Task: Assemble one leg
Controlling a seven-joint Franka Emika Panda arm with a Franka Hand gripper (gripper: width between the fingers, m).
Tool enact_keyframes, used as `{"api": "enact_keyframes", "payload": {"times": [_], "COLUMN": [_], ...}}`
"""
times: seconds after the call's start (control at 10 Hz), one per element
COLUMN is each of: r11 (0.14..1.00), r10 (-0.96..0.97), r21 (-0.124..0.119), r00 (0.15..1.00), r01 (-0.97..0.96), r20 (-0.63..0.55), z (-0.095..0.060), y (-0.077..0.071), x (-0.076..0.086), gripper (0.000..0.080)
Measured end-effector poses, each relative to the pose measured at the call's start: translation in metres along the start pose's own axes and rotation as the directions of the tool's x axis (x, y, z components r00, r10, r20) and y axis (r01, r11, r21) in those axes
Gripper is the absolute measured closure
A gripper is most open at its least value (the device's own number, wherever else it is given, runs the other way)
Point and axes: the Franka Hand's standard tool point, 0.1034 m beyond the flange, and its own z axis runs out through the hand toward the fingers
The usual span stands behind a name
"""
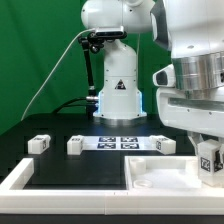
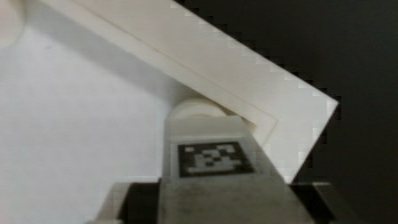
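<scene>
Gripper (image 1: 208, 160) at the exterior view's right is clamped on one leg (image 1: 209, 157), its two fingers pressed against the leg's sides. In the wrist view the same leg (image 2: 214, 150) sits between the dark fingers (image 2: 135, 203). It is a small white plastic block with a black-and-white square marker on the face turned to the camera and a rounded far end. That rounded end lies just beside one corner of the big white square panel (image 2: 71, 120), inside the raised rim. Whether it touches the panel's surface I cannot tell.

From the exterior view, the held leg hangs upright over the panel (image 1: 70, 195), toward its right side. The panel lies flat at the front of the black table (image 1: 100, 160). Behind it, the marker board (image 1: 118, 142) lies on the table. Three spare legs sit in a row with it: two (image 1: 38, 144) (image 1: 75, 146) to its left and one (image 1: 163, 144) to its right, all apart from the panel. The arm's white base (image 1: 118, 90) stands behind them against a green backdrop.
</scene>
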Motion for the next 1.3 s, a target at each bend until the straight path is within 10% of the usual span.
{"api": "enact_keyframes", "payload": {"times": [0.4, 0.9, 1.3], "r11": [0.987, 0.742, 0.345], "r10": [-0.161, -0.671, -0.939], "r21": [0.002, 0.000, -0.025], "r00": [0.987, 0.742, 0.345], "r01": [0.161, 0.671, 0.938], "r20": [-0.001, -0.006, -0.008], "z": [-0.0008, -0.0022, -0.0058], "y": [-0.0013, -0.0039, -0.0074], "x": [-0.0002, -0.0013, -0.0020], "gripper": [0.0170, 0.0151, 0.0151]}}
